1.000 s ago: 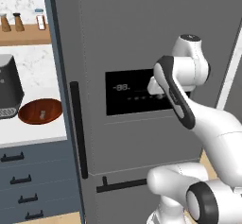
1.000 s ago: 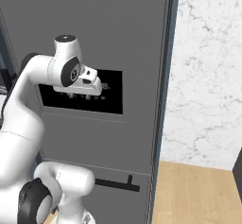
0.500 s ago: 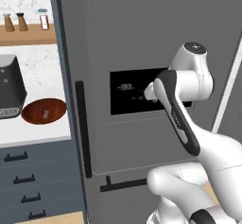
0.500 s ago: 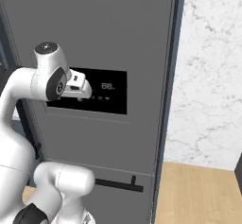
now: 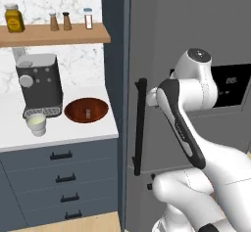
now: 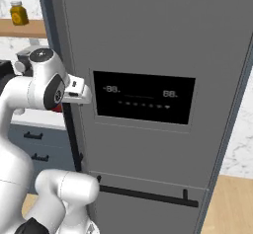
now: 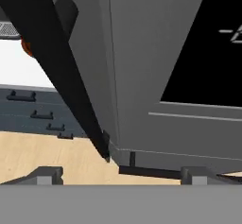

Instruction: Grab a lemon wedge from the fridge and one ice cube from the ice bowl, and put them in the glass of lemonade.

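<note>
Jaws spread wide, grasping nothing, beside long black handle (image 7: 66, 72) of fridge (image 6: 148, 40). Fridge door shut; lemon wedge presumably inside. Glass of lemonade (image 5: 36, 124) and ice bowl (image 5: 86, 110) wait on bench (image 5: 59, 135). Nothing collected yet; whole task remains.

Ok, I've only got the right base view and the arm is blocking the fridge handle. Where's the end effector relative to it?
Observer: In the hand view the end effector is open, with the long black handle running diagonally just ahead of it, not gripped.
Operator: Where's the lemonade?
Observer: In the left base view the glass of lemonade stands on the white counter, in front of the coffee machine.
Operator: And the ice bowl?
Observer: The ice bowl sits on that counter, between the glass and the fridge, apart from the glass.
</note>
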Robot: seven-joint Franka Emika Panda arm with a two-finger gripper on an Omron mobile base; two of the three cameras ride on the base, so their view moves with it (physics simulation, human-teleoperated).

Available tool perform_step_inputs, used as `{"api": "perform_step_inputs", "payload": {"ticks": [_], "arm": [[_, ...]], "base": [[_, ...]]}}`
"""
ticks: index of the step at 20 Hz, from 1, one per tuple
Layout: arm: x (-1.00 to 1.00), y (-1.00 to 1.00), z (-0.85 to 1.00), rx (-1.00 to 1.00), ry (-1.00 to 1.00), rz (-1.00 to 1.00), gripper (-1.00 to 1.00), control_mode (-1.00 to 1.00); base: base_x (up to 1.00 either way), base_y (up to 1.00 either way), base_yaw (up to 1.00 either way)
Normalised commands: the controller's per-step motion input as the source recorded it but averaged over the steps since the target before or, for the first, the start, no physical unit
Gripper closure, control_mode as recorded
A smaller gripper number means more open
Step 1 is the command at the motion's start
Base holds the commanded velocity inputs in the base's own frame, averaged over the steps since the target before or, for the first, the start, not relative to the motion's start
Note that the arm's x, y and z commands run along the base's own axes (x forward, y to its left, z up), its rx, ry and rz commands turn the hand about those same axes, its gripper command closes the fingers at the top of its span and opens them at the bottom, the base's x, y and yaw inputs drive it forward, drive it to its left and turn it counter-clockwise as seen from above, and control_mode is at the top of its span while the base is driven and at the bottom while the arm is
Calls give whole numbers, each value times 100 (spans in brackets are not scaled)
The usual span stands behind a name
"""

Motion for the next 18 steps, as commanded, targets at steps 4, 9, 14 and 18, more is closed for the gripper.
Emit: {"api": "perform_step_inputs", "payload": {"ticks": [4,9,14,18], "arm": [[0,0,0,0,0,0,-100,100],[0,0,0,0,0,0,-100,100],[-5,7,0,0,0,0,-100,-100],[-41,26,4,0,-10,0,-100,-100]], "base": [[-72,7,0],[-80,3,0],[-34,19,0],[0,0,0]]}}
